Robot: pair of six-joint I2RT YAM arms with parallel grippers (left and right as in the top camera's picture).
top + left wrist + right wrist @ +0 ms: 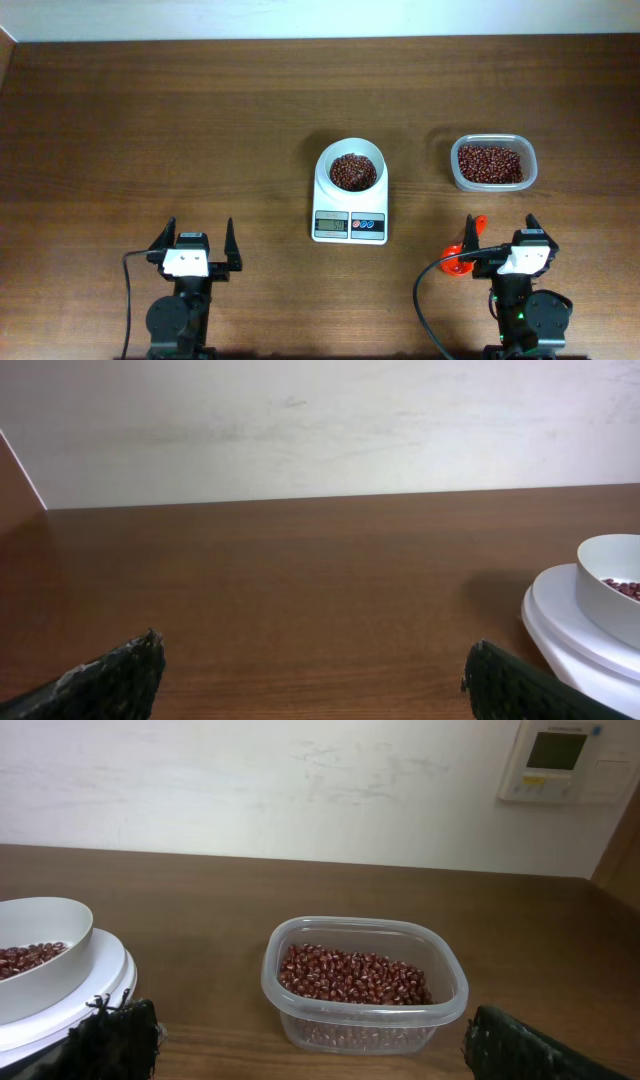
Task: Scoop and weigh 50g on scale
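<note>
This looks like a robotics lab or test room, not a lived-in kitchen. A dark wood-grain table [150, 120] stands against a bare, scuffed off-white wall [300, 420]. Two small robot arms sit at its near edge, one at the left [185, 300] and one at the right [525, 305], each trailing a black cable [128, 300]. A white control panel [560, 760] with a small screen hangs on the wall. The only kitchen goods are laid out neatly: a digital scale [350, 226] with a white bowl of beans, a clear plastic tub [360, 923] of beans [490, 163] and a red-orange scoop.
</note>
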